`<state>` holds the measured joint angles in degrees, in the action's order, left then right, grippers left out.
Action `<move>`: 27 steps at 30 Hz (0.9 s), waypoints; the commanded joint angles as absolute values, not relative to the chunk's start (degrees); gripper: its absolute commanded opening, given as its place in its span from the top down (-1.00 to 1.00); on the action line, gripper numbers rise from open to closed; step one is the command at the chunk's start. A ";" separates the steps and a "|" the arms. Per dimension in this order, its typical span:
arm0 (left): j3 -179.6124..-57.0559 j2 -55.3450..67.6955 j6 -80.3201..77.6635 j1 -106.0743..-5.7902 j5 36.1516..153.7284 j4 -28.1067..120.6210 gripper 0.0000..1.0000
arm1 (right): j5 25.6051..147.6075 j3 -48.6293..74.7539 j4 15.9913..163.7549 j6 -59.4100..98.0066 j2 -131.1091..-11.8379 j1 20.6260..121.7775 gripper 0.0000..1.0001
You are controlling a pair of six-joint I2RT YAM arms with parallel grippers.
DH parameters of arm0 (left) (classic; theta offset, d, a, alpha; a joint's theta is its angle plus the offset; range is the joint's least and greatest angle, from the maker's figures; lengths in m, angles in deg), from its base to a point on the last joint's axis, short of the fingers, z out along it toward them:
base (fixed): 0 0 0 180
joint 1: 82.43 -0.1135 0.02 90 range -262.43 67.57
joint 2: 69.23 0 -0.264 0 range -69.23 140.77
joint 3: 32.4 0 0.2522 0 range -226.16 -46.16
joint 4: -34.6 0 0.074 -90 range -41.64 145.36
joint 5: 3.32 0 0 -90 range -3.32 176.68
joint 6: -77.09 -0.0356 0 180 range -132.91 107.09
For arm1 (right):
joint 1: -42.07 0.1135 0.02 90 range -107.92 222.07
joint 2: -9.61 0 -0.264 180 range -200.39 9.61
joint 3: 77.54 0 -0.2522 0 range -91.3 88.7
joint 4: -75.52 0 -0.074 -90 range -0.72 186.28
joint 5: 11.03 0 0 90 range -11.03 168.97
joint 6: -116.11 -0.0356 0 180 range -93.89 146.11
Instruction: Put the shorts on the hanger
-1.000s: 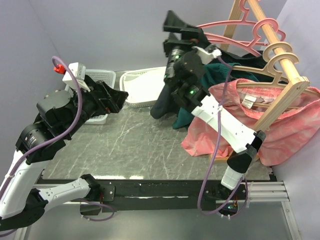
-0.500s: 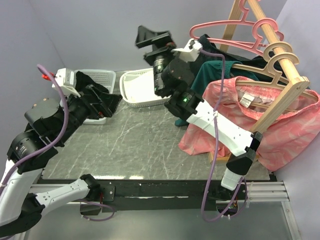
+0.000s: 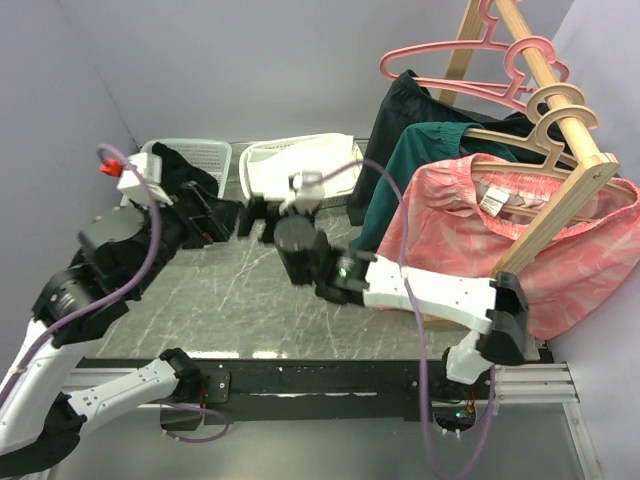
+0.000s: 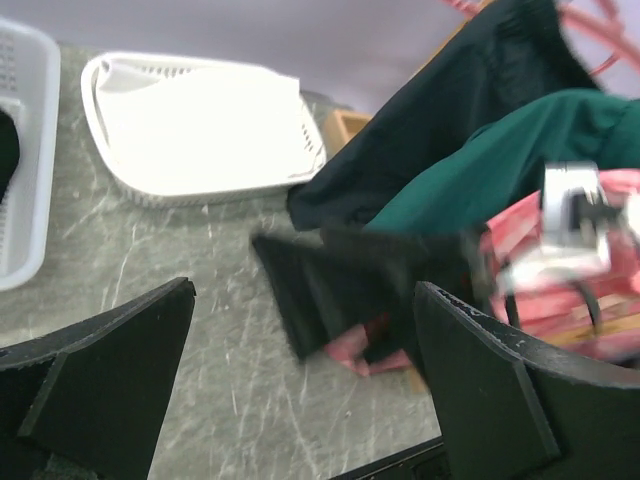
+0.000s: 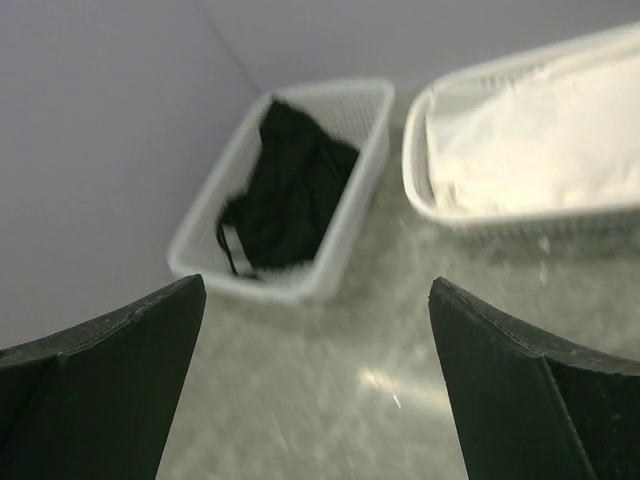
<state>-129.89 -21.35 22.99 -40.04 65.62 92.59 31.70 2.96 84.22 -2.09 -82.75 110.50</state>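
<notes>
The dark shorts [image 3: 397, 140] hang from the left end of the pink hanger [image 3: 440, 52] on the wooden rail at the upper right. They also show in the left wrist view [image 4: 450, 110]. My right gripper [image 3: 257, 220] is open and empty, high over the table in front of the baskets, far from the shorts. Its wrist view [image 5: 315, 285] shows only table between the jaws. My left gripper [image 3: 222, 215] is open and empty beside it. In the left wrist view [image 4: 305, 290] the right gripper shows as a blur.
A green garment [image 3: 425, 165] and a pink shirt [image 3: 500, 230] hang on pale wooden hangers beside the shorts. A white basket [image 5: 205, 225] holds a black garment [image 5: 290, 190]. A second basket [image 5: 412, 170] holds white cloth. The grey wall is at the left.
My right arm let go of the dark shorts at the pink hanger and swung down and left over the table near the baskets. The shorts now hang free. The left arm shifted slightly.
</notes>
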 commanded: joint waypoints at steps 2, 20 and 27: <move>-122.40 -20.28 24.27 -40.07 67.95 88.72 -0.93 | 33.94 16.16 86.02 -6.20 -70.12 113.97 -1.00; -91.27 -15.96 37.81 -28.55 64.62 70.87 -0.93 | 39.85 55.47 85.76 -18.01 -40.24 114.23 -1.00; -89.32 -22.99 36.31 -28.55 61.37 71.21 -0.93 | 39.33 59.07 86.38 -17.13 -36.71 114.23 -1.00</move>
